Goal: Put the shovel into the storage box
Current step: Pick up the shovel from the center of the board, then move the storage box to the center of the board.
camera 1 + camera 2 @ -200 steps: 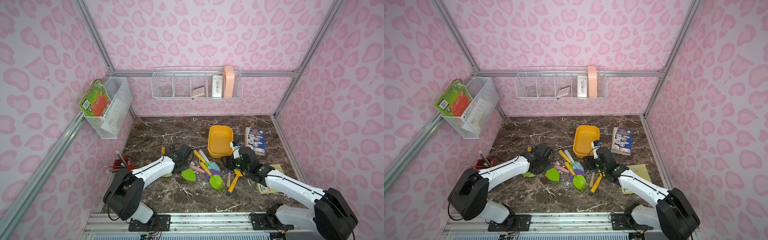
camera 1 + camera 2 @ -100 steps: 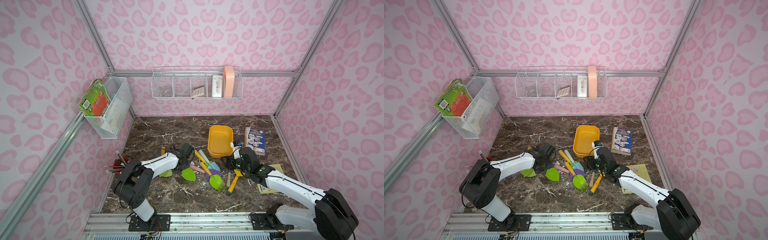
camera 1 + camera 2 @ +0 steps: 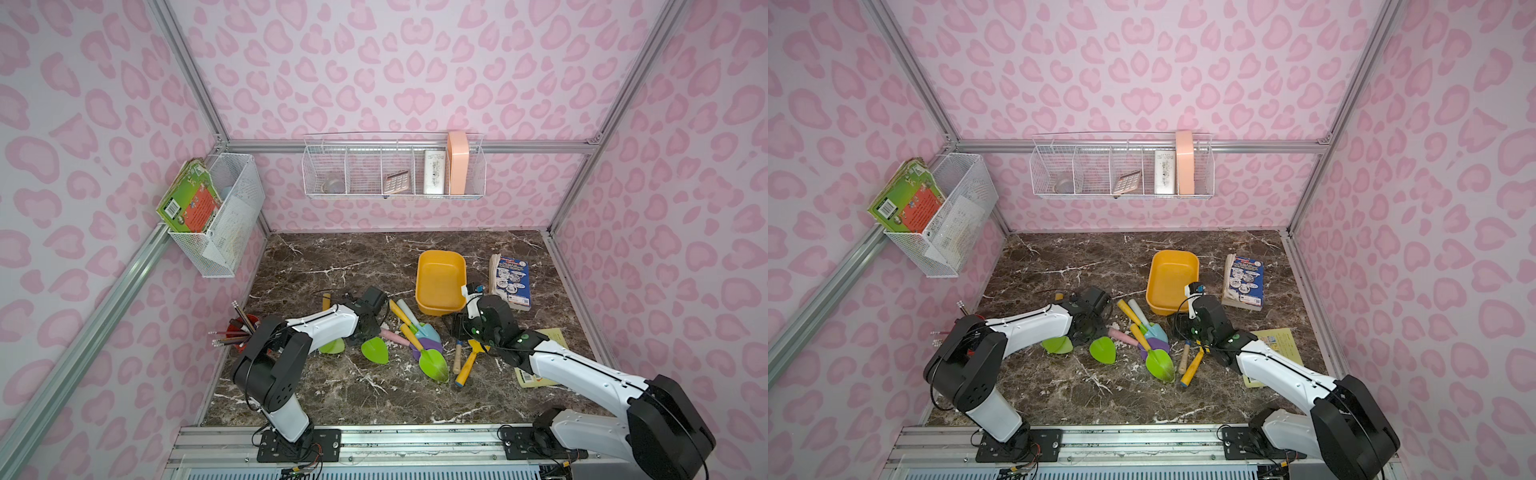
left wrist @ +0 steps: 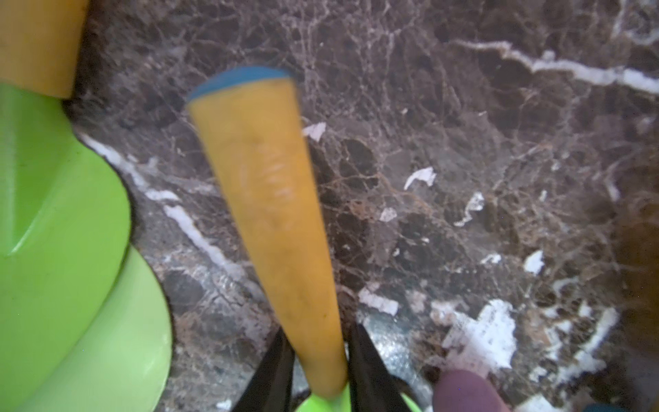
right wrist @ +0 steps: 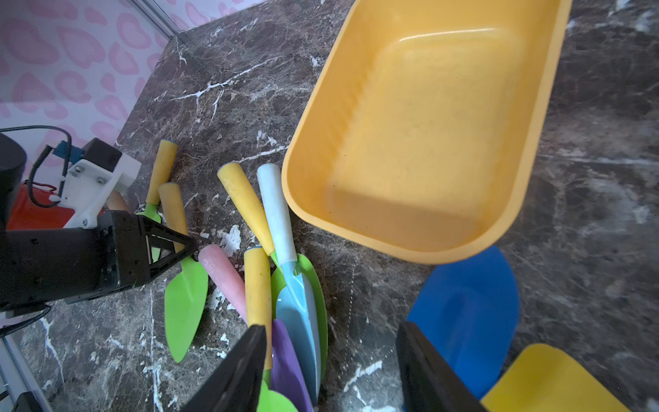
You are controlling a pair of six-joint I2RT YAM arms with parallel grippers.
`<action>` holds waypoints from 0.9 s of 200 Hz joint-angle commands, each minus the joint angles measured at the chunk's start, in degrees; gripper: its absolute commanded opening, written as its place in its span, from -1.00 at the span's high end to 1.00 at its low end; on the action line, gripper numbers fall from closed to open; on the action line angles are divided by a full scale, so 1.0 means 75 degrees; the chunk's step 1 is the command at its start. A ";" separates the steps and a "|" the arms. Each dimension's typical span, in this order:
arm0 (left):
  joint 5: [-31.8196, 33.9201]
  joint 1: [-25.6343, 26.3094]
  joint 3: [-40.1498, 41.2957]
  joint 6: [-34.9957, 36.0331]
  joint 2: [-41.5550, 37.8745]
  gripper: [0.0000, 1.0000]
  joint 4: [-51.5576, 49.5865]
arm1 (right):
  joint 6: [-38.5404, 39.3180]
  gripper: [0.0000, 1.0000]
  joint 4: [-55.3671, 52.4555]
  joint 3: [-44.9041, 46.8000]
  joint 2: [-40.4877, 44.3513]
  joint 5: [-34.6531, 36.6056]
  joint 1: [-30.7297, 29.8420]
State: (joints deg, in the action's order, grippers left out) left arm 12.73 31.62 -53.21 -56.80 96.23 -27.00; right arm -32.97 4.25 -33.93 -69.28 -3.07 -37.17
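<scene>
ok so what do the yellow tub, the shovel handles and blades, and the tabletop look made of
Storage box: likely moulded plastic, smooth, with a soft sheen on its rounded walls.
Shovel handles: smooth with a slight sheen, probably painted wood.
Blades: glossy, likely hard plastic.
Tabletop: brown marble pattern with white veins; real stone or printed laminate, cannot tell.

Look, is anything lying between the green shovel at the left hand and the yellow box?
Yes. A pile of other shovels lies on the table between that green shovel and the storage box; it likely needs lifting over them.
</scene>
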 commanded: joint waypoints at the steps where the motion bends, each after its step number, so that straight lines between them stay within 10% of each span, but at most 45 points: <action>1: 0.0128 0.0003 -0.0005 0.0217 -0.0116 0.52 -0.0118 | 0.0051 -0.22 0.0101 -0.0022 0.0042 0.0201 -0.0013; 88: 0.0534 0.0089 -0.0570 0.1255 -0.1083 0.90 -0.1228 | 0.0184 -0.24 -0.0451 -0.0921 -0.0679 -0.0279 0.1068; 180: -0.0756 0.0687 -0.4106 0.3247 -0.0186 0.93 -0.2072 | 0.0344 -0.21 -0.0675 -0.1263 -0.1202 -0.0634 0.1883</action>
State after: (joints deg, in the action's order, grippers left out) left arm 10.74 36.05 -78.19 -37.36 90.87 -40.73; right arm -30.79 -2.24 -44.10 -78.52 -6.94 -23.94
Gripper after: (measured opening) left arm 0.213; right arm 0.604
